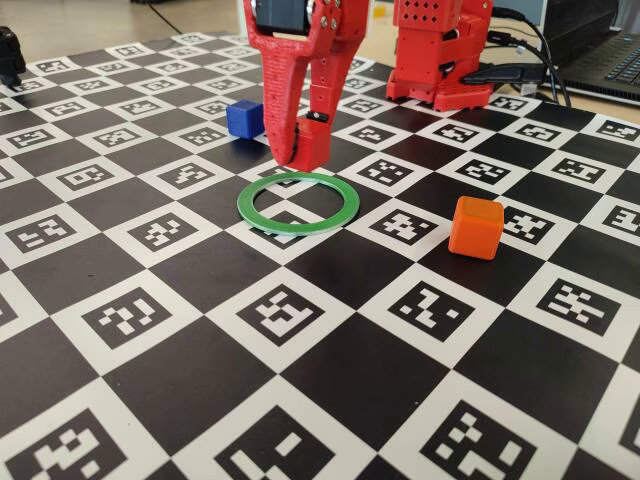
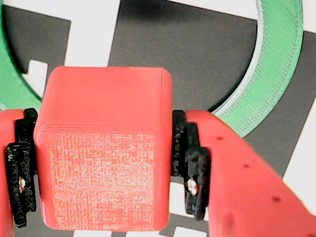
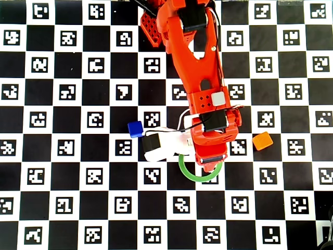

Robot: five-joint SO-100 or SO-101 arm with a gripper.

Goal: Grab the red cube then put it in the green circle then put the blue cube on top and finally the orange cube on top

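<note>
Red cube (image 2: 103,153): you are holding it clenched between the two black-padded fingers (image 2: 190,163) of the gripper (image 1: 297,158), one pad pressing on each side face, so it is sitting square and filling most of the wrist view; in the fixed view only a dark red corner of it is showing at the fingertips, and in the overhead view the arm is hiding it. You are carrying it low over the far edge of the green circle (image 1: 298,199), and whether it is already touching the board cannot be told; the wrist view is showing green arcs to the left and upper right of the cube, which suggests the cube is sitting over the ring's open centre or close to its inner edge, as the first step of the task is asking. Green circle: lying flat on the checkered marker board (image 1: 330,400), centre empty, ready to be receiving the base of the stack. Blue cube (image 1: 244,117): waiting on the board behind and to the left of the gripper in the fixed view, clear of the ring, next in line by the task. Orange cube (image 1: 476,227): resting to the right of the ring in that view, well apart, untouched, being last. Arm base (image 1: 440,50): standing at the far edge of the board.
</note>
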